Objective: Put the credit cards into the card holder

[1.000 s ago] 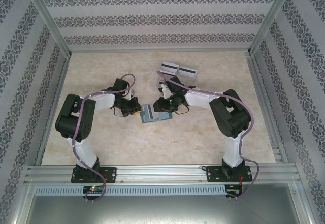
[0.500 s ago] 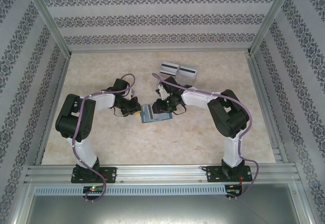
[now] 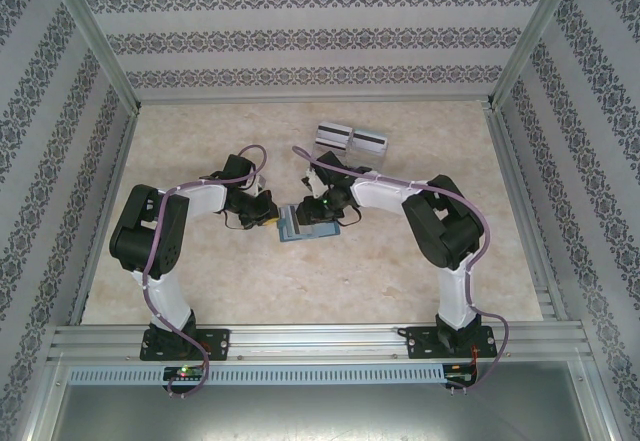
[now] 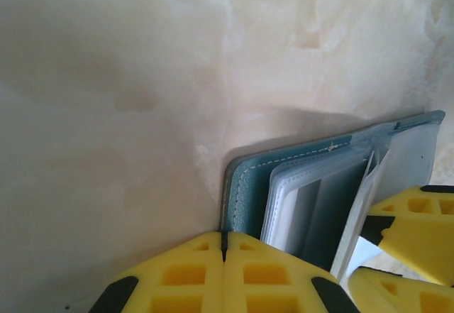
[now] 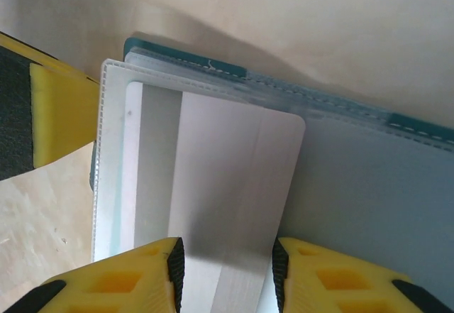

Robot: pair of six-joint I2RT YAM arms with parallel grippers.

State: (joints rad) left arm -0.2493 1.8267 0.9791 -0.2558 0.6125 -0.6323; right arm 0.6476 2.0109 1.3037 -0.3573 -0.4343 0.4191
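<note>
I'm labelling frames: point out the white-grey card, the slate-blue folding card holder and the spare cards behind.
white-grey plastic card (image 5: 227,185): right wrist view, its middle.
slate-blue folding card holder (image 4: 245,199): left wrist view, stitched cover.
spare white-grey cards (image 3: 334,139): top view, left card's face.

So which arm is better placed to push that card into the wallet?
Right. The right gripper is part open and empty, at the white-grey card in a clear sleeve of the card holder. The left gripper is clamped shut on its cover, steadying it.

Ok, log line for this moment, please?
left gripper: shut on card holder edge | right gripper: part open, empty, at credit card in clear sleeve | spare cards: far side
</note>
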